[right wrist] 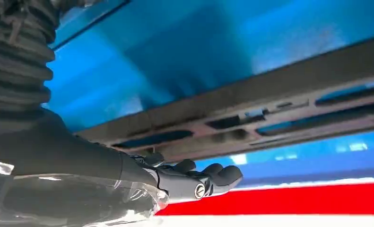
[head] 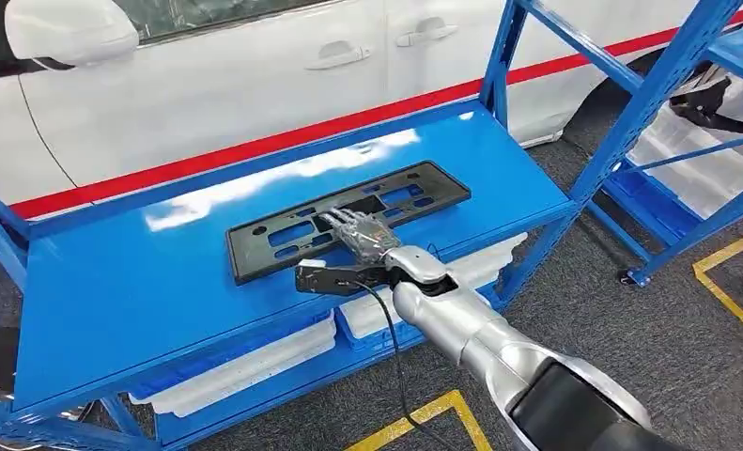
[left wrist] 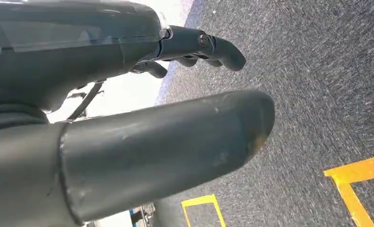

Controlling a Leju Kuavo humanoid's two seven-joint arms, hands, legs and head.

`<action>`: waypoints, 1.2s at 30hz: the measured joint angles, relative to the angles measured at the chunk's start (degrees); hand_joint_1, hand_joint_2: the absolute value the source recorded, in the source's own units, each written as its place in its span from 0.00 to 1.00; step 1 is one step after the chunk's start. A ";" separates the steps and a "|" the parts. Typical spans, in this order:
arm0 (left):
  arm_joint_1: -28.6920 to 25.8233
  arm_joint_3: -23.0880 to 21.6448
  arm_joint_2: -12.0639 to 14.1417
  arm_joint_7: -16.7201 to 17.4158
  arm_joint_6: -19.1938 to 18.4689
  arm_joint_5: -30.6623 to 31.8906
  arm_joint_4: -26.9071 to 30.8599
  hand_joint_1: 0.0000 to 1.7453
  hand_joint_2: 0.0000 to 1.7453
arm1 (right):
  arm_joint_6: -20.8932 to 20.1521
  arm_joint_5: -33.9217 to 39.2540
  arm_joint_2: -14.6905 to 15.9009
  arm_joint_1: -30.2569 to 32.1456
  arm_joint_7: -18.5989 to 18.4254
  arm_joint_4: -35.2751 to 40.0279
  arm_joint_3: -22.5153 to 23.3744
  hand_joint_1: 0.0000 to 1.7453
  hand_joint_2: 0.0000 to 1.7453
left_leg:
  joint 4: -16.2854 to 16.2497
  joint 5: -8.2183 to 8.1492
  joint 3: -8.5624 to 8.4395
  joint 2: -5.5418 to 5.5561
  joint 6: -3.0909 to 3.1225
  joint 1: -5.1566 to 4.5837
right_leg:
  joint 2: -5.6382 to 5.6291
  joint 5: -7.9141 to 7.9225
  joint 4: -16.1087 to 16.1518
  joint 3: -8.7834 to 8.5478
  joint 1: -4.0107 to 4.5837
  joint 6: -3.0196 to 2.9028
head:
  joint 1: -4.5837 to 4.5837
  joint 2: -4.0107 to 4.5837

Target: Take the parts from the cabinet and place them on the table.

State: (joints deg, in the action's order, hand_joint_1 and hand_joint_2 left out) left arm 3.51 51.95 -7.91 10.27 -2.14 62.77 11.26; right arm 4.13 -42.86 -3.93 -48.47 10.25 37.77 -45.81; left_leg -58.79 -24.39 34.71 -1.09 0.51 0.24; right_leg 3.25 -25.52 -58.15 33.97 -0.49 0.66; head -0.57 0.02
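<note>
Parts: one black frame [head: 347, 218] | shelf [head: 114, 282] | right robot hand [head: 360, 235] above it

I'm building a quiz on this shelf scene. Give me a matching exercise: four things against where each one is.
Things:
1. black plate frame
2. right hand
3. left hand
4. white bins

Places:
A. over grey carpet
B. under the blue shelf
C. flat on the blue shelf
D. on top of the frame

Pairs: 1-C, 2-D, 3-A, 4-B
</note>
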 joint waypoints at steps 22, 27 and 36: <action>0.10 0.04 -0.09 0.00 -0.79 2.23 0.00 0.00 0.00 | 11.96 -6.58 -3.32 -3.34 -2.01 -7.72 0.59 0.00 1.00 | 0.00 0.00 0.00 -0.01 -0.01 0.11 | -0.01 -0.03 -0.08 0.05 0.00 -0.05 | 0.00 -0.02; 0.12 0.04 -0.09 0.00 -0.92 2.60 0.02 0.00 0.00 | 12.41 -7.32 -3.69 -3.50 -2.75 -8.76 0.96 0.00 1.00 | 0.00 0.00 0.00 -0.01 -0.01 0.11 | -0.01 -0.03 -0.08 0.05 0.00 -0.05 | 0.00 0.00; 0.21 0.02 -0.11 -0.20 -1.14 3.96 0.00 0.00 0.00 | 13.86 -9.99 -4.26 -3.49 -5.12 -12.79 2.03 0.00 1.00 | 0.00 0.01 0.00 -0.01 -0.01 0.11 | -0.01 -0.03 -0.08 0.05 0.00 -0.05 | 0.00 0.00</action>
State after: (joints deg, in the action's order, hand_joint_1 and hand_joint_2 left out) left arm 3.72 51.98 -8.02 10.08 -3.28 66.73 11.26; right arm 17.99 -52.85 -8.20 -51.96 5.14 24.98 -43.78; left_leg -58.79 -24.38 34.71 -1.11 0.50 0.34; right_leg 3.24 -25.55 -58.23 34.02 -0.49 0.61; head -0.57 0.02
